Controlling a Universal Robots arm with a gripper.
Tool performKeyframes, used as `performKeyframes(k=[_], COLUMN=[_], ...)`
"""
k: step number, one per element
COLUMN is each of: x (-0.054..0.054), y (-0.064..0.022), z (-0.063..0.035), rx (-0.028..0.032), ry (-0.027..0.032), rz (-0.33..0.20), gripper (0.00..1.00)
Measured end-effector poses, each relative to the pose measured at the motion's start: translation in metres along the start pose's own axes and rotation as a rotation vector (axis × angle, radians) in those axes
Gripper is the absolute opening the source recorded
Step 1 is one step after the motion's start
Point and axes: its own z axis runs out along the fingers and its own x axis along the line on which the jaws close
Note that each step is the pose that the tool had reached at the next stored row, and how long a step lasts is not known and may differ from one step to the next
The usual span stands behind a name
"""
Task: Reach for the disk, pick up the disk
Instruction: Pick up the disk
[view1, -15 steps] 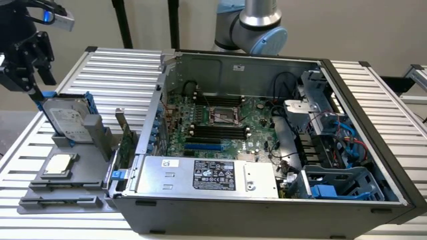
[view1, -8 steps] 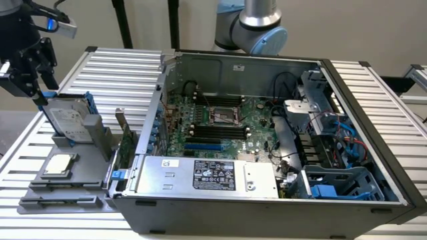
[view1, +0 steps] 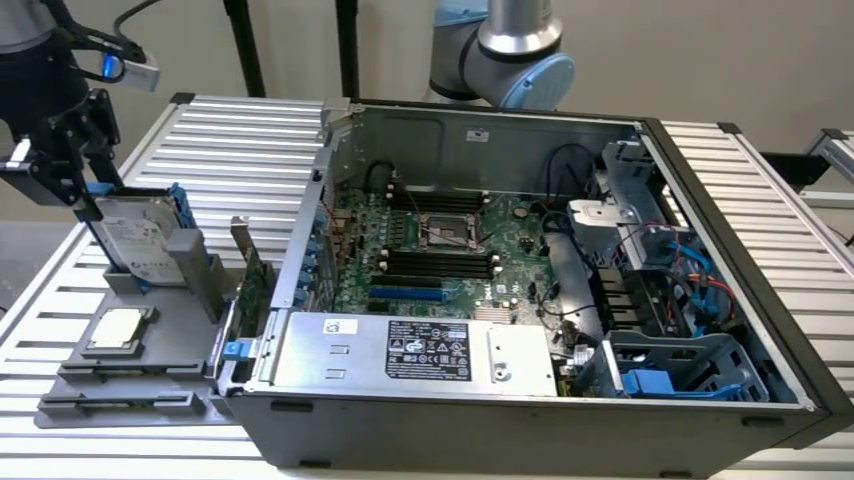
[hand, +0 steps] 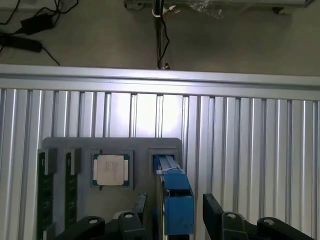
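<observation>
One pincer (view1: 70, 190) poised over the disk (view1: 134, 235) at the exterior view's left, beside the open computer case (view1: 534, 435). Released and spread wide, grasping nothing. Seen from the wrist: black fingers (hand: 139, 202) on either side of the disk's blue-railed top edge, with a gap on both sides and no contact. Disk upright on edge in a slot of a grey tray (view1: 80, 405), white label showing on its broad face in the exterior view. Tray flat on the slatted metal worktop (view1: 240, 140), touching the case's side. Square chip (view1: 118, 328) lying flat in its own recess of the same tray, just beside the disk's slot, untouched.
</observation>
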Motion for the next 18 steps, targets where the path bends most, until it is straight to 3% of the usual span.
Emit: performKeyframes(k=[10,15,18], x=[0.000,0.000,0.000], y=[-0.0001,0.0016,0.0017], z=[0.0096,0.0119,0.0123], rx=[0.0021,0.0091,0.0099], ry=[0.0000,0.0001,0.0002], rz=[0.000,0.000,0.000], gripper=[0.56,0.56,0.56])
